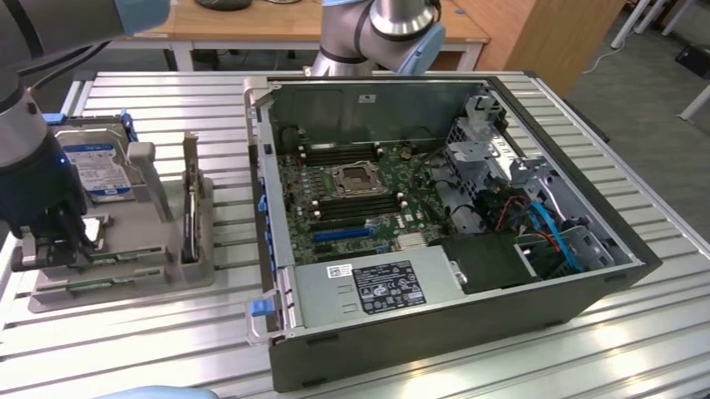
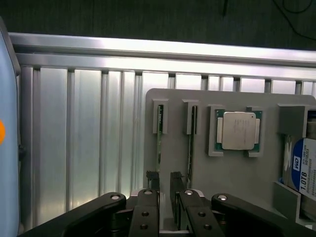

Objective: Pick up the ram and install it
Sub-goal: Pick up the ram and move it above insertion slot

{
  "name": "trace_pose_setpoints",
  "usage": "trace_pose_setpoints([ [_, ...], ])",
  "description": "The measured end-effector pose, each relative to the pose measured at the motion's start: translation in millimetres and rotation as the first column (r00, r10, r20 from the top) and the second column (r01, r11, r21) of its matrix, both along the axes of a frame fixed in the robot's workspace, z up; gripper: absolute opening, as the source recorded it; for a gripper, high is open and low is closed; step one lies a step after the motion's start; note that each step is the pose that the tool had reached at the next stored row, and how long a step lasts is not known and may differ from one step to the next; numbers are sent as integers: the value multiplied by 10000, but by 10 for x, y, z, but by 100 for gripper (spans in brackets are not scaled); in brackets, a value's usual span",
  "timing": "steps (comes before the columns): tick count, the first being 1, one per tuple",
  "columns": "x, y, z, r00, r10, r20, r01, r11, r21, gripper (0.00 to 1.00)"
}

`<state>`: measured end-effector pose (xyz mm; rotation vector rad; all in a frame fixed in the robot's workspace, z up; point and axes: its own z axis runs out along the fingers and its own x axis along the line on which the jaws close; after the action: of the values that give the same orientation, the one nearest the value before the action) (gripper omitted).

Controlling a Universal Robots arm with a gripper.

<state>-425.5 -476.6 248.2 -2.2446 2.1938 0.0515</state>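
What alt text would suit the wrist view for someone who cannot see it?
The robot's hand hovers low over a grey holder tray on a ribbed metal table. The tray holds two thin ram sticks on edge, a square silver processor chip and a blue-labelled hard drive.

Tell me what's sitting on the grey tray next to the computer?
On the grey tray: two ram sticks standing on edge, a square silver processor and a blue-labelled hard drive. The hand hangs over one end of the sticks, hiding that part.
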Motion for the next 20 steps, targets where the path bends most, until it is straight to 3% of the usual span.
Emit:
trace_pose_setpoints([
  [10, -1, -10, -41, 10000, 43, 1, -43, 10000, -2, 24],
  [20, 0, -11, -221, 10000, 44, 38, -44, 10000, -4, 24],
])
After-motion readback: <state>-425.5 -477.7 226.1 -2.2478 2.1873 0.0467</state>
